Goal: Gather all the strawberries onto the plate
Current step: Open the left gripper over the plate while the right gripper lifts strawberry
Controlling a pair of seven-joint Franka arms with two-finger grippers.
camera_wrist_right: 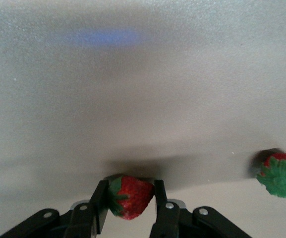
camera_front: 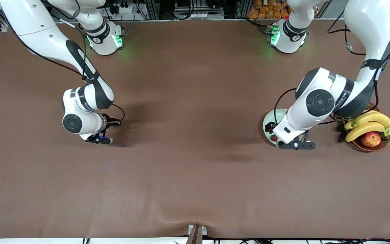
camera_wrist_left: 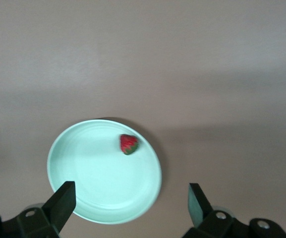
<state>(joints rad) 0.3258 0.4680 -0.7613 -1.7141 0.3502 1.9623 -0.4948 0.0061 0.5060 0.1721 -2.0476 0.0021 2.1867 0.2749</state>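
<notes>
The right tool [camera_wrist_right: 128, 198] is sitting low on the brown counter [camera_front: 188, 169], its fingers pinching a strawberry [camera_wrist_right: 130, 197] between them, red flesh and green cap showing in the gap. A second strawberry [camera_wrist_right: 280, 172] is lying just beside that tool on the counter, apart from it and untouched. To do this step well, the grip should probably be kept light and centred on the berry before any lift, since it is small and soft and could squirt out sideways. Over at the left arm's end, the left tool [camera_wrist_left: 130, 198] is hovering above the pale green plate [camera_wrist_left: 90, 191] with its fingers spread wide and empty; one strawberry [camera_wrist_left: 128, 144] is lying in the plate beneath it, near the rim. A wicker basket [camera_front: 367, 146] of bananas and an apple is standing beside that arm. There is lettering on the arms, but I cannot read it.
</notes>
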